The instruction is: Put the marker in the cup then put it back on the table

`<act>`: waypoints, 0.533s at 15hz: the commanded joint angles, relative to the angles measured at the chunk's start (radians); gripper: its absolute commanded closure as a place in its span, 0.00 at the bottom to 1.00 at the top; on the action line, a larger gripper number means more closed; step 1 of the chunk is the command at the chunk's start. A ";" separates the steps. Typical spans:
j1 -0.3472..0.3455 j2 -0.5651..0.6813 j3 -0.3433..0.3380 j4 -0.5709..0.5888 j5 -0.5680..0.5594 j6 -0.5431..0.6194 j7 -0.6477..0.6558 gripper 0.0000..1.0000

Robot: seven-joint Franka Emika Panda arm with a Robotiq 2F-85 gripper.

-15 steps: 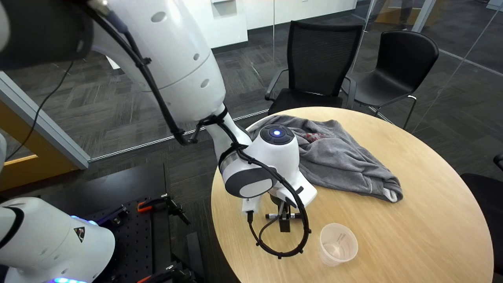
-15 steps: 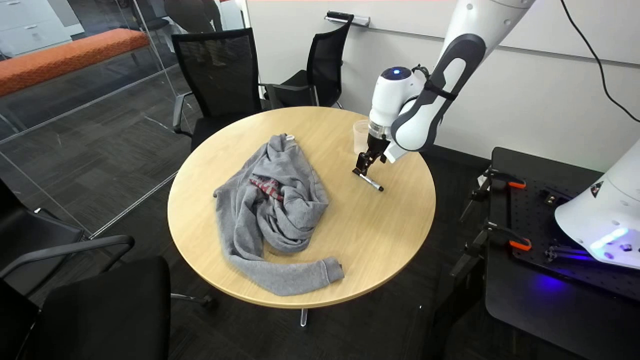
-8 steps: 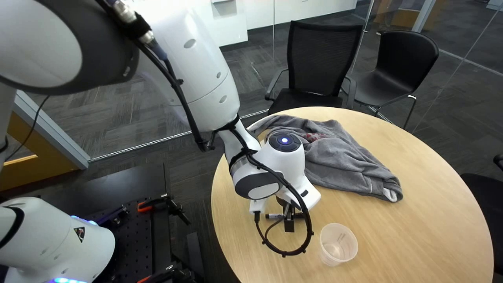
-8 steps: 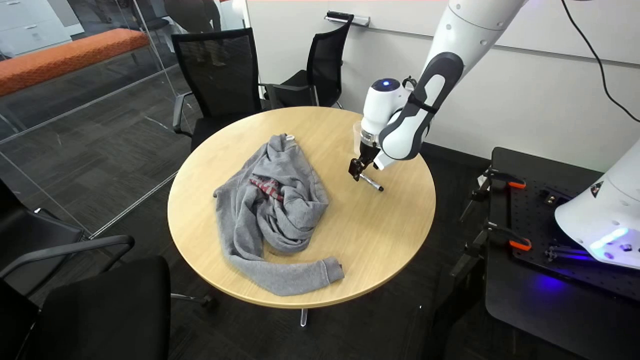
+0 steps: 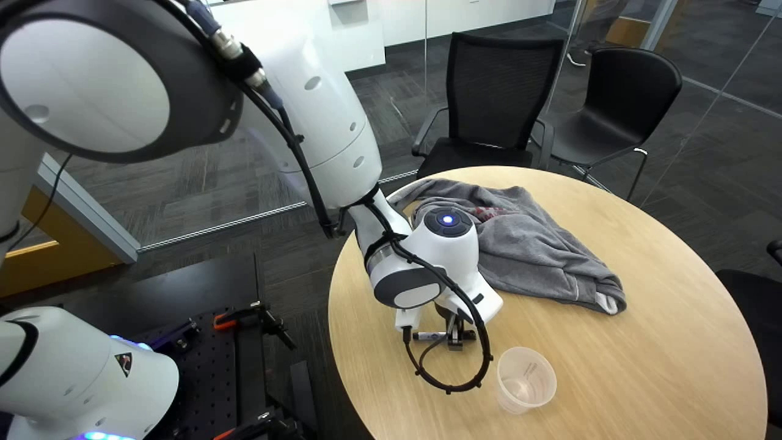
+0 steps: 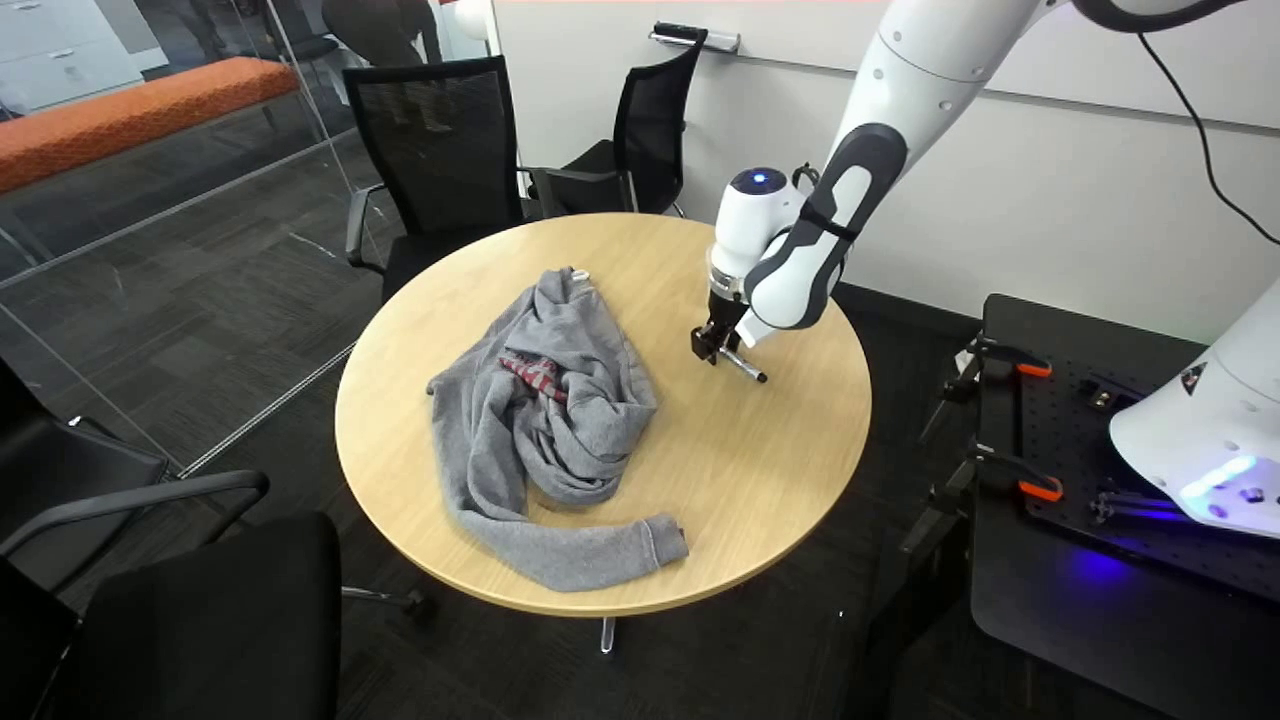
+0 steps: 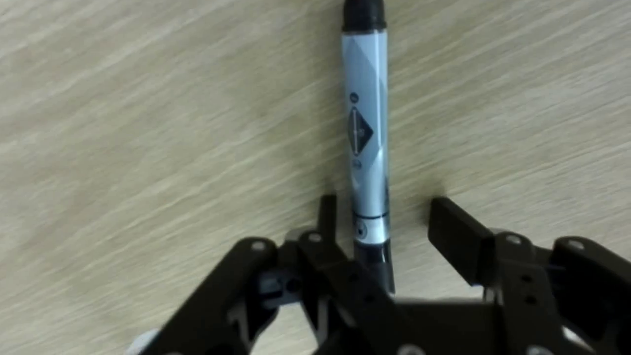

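Observation:
In the wrist view the marker (image 7: 367,123), pale-barrelled with black ends, lies flat on the wood-grain table (image 7: 172,148). My gripper (image 7: 382,203) is low over its near end, jaws parted on either side of the barrel. Bare table shows between the marker and each of the fingers (image 7: 456,236), the left one being closer. The lowest tip of the marker runs behind the gripper's linkage. An exterior view shows the translucent cup (image 5: 525,380) upright on the table, a little right of my gripper (image 5: 455,342). Elsewhere the cup is hidden behind the arm.
A crumpled grey cloth (image 5: 537,256) covers part of the table beyond the arm. A black cable (image 5: 449,389) loops down from the wrist close to the cup. Black chairs (image 6: 430,150) stand around the round table's edge (image 6: 600,603).
My gripper has shifted along the marker toward the end nearer the cup. Its jaws have drawn partway in toward the barrel. Marker, cup and cloth have kept their places.

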 commanded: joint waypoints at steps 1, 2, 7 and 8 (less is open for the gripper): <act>0.018 0.015 -0.012 0.020 0.034 0.010 -0.022 0.79; 0.035 0.004 -0.031 0.012 0.034 0.006 -0.007 0.87; 0.134 -0.045 -0.134 -0.034 0.030 -0.004 0.036 0.95; 0.159 -0.051 -0.160 -0.042 0.025 -0.002 0.040 0.95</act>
